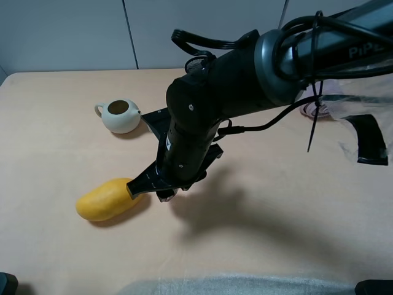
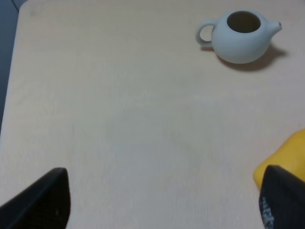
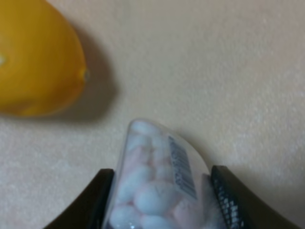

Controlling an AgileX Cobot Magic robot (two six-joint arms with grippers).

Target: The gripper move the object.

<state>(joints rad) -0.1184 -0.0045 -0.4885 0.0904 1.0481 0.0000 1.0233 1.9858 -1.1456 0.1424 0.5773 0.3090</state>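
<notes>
Clear plastic bottle (image 3: 157, 181) is seen clamped by the right gripper (image 3: 164, 194), and the nearby mango (image 3: 33, 57) could be bumped, or the slick bottle dropped, if swept low.

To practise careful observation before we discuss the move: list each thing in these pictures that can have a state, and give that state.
Right gripper, shut on the bottle.
Bottle, clamped in that gripper, full of white and pinkish lumps.
Left gripper, open, empty.
Teapot, upright, no lid on.
Mango, lying on its side, ungripped.
</notes>
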